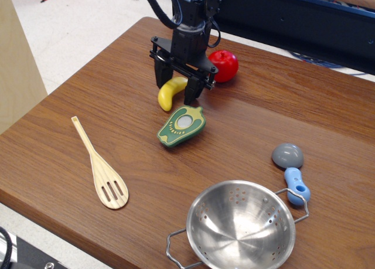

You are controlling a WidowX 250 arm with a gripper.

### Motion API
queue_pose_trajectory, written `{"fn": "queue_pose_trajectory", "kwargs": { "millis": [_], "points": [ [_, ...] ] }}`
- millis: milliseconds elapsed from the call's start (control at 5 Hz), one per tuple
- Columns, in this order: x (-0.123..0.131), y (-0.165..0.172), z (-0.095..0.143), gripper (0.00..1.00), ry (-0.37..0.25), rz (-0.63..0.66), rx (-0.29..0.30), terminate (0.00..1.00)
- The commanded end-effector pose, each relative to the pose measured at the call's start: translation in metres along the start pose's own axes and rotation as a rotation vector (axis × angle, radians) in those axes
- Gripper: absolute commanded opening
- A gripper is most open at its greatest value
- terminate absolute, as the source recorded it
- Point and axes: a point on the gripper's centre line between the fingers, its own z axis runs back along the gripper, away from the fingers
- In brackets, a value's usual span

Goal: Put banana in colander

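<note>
The yellow banana (169,93) lies on the wooden table at the back middle, its stem end under the gripper. My black gripper (176,89) is low over it, open, with one finger on each side of the banana's upper end. I cannot tell if the fingers touch it. The steel colander (240,227) stands empty at the front right edge of the table, far from the gripper.
A red toy apple (225,65) sits just right of the gripper. A green toy avocado half (181,126) lies just in front of the banana. A wooden slotted spatula (101,167) lies at the left. A grey-and-blue scoop (290,167) lies behind the colander.
</note>
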Motion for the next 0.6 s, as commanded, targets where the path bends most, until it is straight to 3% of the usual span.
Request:
{"fn": "queue_pose_trajectory", "kwargs": {
  "millis": [0,200,400],
  "points": [
    [0.013,0.004,0.041,0.0,-0.088,0.045,0.006,0.0],
    [0.012,0.01,0.067,0.0,-0.122,0.084,-0.007,0.0],
    [0.0,0.003,0.081,0.0,-0.106,0.047,0.004,0.0]
  ]
}}
